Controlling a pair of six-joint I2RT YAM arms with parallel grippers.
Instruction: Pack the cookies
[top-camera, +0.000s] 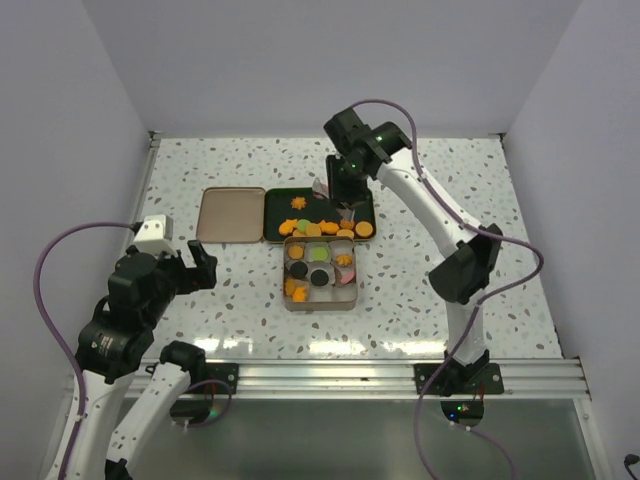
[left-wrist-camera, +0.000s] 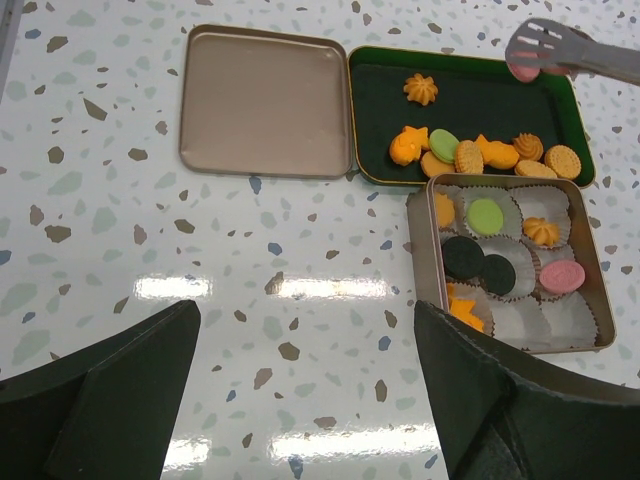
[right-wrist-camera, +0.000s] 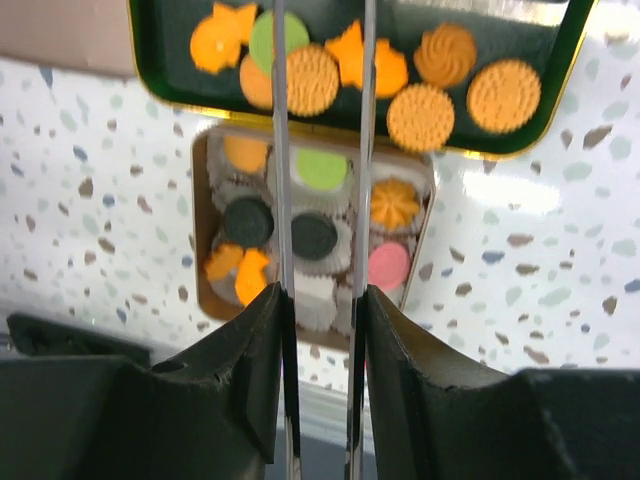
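Observation:
Several cookies (left-wrist-camera: 480, 155), mostly orange with one green, lie in the dark green tray (left-wrist-camera: 470, 90). More cookies (left-wrist-camera: 486, 216), green, dark brown, pink and orange, sit in white paper cups in the tan tin (left-wrist-camera: 600, 290) just in front of it. My right gripper (right-wrist-camera: 322, 300) is shut on metal tongs (right-wrist-camera: 280, 150) above the tray (top-camera: 285, 200). The tongs' tip (left-wrist-camera: 580, 55) holds a pink cookie (left-wrist-camera: 524, 70) over the middle of the tray's back part. My left gripper (left-wrist-camera: 305, 310) is open and empty, over bare table left of the tin (top-camera: 320, 300).
The tin's tan lid (left-wrist-camera: 265, 100) lies open side up, touching the tray's left edge. White walls close in the table on three sides. An aluminium rail (top-camera: 330, 380) runs along the near edge.

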